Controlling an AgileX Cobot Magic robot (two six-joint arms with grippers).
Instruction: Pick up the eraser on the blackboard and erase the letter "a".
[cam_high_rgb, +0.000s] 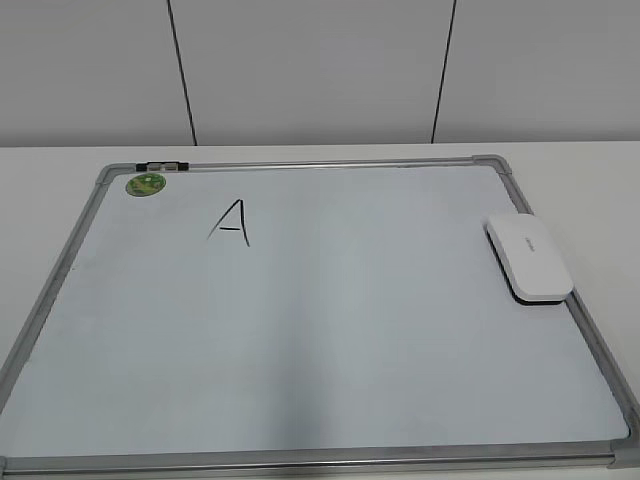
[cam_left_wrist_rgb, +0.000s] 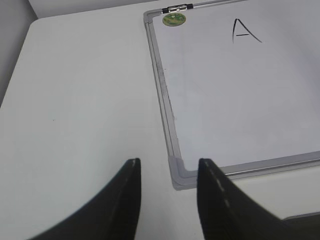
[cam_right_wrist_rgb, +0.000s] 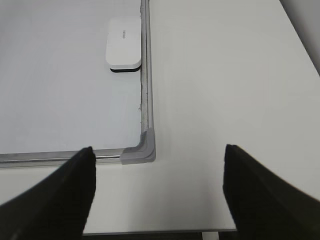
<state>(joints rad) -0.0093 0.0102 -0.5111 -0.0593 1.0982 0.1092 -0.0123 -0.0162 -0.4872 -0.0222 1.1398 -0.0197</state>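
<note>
On the white worktop (cam_high_rgb: 580, 175) lies the blackboard (cam_high_rgb: 300, 330), really a white dry-erase board w/ silver frame and grey corner caps, and nothing of the task looks started yet: the eraser (cam_high_rgb: 529, 257) sits untouched at the board's right edge, about level w/ the upper half, touching or slightly overlapping the frame rail, long axis running roughly along that rail. The right wrist view shows it well ahead of the right gripper (cam_right_wrist_rgb: 157, 187), which hangs over the worktop just off the near right corner cap, jaws spread wide, nothing between them. The left gripper (cam_left_wrist_rgb: 167, 192) hangs by the near left corner, jaws open but at a narrower gap, also empty. So the pick-up, the carry across and the wipe are all left to do. The only writing visible is a tall angular "A" (cam_high_rgb: 231, 222) in thin black marker, upper left part of the board, below and right of the round green sticker (cam_high_rgb: 145, 184); no small rounded "a" shows in any view, so this mark is probably the target. A small black-and-white marker (cam_high_rgb: 162, 165) lies on the top frame rail near the sticker. The eraser is a flat white rounded block, dark strip showing underneath, tiny grey print on top, too small to read. It looks light and easy to pinch across its short width.
</note>
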